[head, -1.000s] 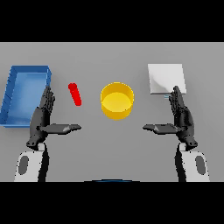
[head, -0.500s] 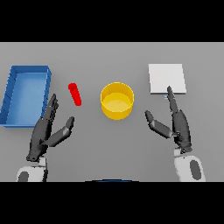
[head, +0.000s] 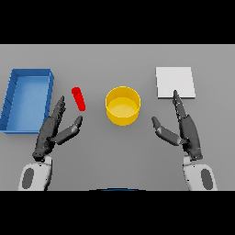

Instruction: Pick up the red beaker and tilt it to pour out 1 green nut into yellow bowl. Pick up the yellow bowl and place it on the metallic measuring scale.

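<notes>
The left hand is held open over the tabletop, fingers straight and splayed, thumb stuck out toward the middle, nothing gripped. Just beyond its fingertips the beaker is standing upright, a small red tube, not touched yet. It looks stiff, light and probably a bit slick, so it'd likely tip over if nudged side-on; best taken across the middle of the barrel, thumb on one side and fingers on the other, with the open end kept clear for the pour. No green nut can be made out from here. To the right of the beaker sits the bowl, yellow, upright, round-walled; it looks rigid and light, and would probably be gripped at the rim or by the wall. The right hand is open too, idle, near the bowl's right side, just below the scale, a flat pale square. A blue tray is parked far left.
</notes>
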Robot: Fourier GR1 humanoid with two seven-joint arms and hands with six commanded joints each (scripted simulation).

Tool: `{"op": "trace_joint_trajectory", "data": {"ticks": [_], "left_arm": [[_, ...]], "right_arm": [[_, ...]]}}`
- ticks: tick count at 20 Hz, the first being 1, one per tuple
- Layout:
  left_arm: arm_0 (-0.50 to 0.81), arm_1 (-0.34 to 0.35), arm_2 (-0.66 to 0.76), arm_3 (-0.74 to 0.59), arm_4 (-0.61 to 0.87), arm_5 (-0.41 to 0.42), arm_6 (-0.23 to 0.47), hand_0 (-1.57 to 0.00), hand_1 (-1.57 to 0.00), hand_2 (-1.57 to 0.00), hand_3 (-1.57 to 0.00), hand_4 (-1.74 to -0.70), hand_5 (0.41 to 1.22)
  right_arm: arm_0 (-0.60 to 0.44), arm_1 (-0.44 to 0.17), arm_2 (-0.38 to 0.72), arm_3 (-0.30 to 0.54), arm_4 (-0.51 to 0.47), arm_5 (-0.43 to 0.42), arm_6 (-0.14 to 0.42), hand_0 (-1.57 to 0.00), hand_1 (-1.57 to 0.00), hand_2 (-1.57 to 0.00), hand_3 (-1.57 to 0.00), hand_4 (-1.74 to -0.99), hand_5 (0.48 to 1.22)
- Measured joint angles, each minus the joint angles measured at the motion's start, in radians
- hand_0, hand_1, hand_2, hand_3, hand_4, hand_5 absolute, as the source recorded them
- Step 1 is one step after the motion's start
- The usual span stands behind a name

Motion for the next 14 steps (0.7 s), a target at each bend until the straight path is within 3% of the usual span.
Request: {"op": "trace_joint_trajectory", "data": {"ticks": [2,4,11,14], "left_arm": [[-0.053,0.006,0.027,0.075,0.011,-0.003,-0.039,0.0,0.0,0.0,0.0,-1.18,0.648],[-0.132,0.01,0.044,0.165,0.002,0.001,-0.023,0.0,0.0,0.0,0.0,-1.18,0.64],[-0.286,0.005,0.07,0.37,-0.011,-0.002,-0.126,0.0,0.0,0.0,0.0,-1.2,0.654],[-0.337,0.006,0.069,0.411,-0.036,0.017,-0.111,0.0,0.0,0.0,0.0,-1.2,0.663]], "right_arm": [[-0.01,-0.008,-0.013,0.016,-0.011,0.005,0.0,0.0,0.0,0.0,0.0,-1.219,0.626],[-0.012,-0.003,-0.015,0.03,-0.021,0.01,-0.011,0.0,0.0,0.0,0.0,-1.225,0.627],[-0.003,-0.004,-0.014,0.014,-0.024,0.014,-0.013,0.0,0.0,0.0,0.0,-1.229,0.628],[-0.009,0.001,-0.015,0.013,-0.023,0.009,-0.006,0.0,0.0,0.0,0.0,-1.231,0.633]]}}
